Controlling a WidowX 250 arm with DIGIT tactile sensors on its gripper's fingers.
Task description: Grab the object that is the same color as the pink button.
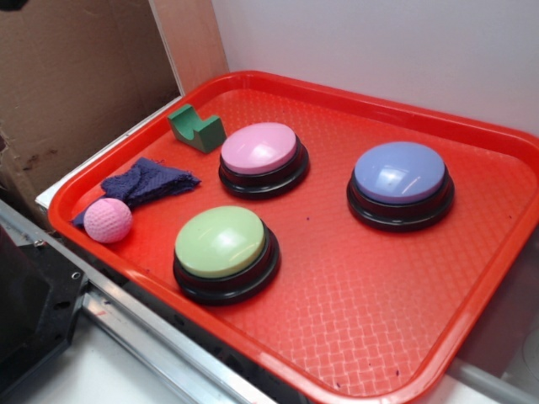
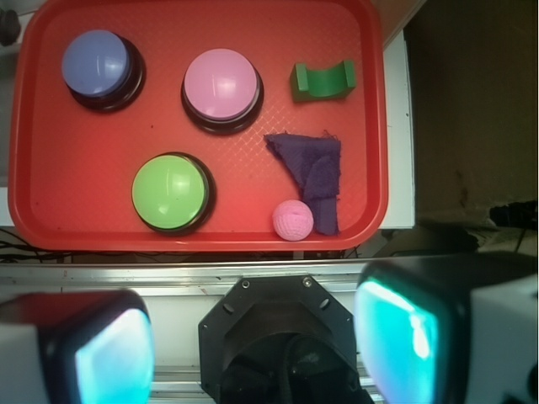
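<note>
Pink knitted ball (image 2: 292, 220) lies touching the dark blue cloth (image 2: 313, 175), near the green button; gripper (image 2: 253, 349) fingers spread apart, empty.

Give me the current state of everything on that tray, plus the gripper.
Gripper: open, holding nothing, off the tray.
Pink ball: free, touching the cloth.
Blue cloth: crumpled.
Green block: notch up.
Pink button: uncovered.
Green button: uncovered.
Blue button: uncovered.
</note>
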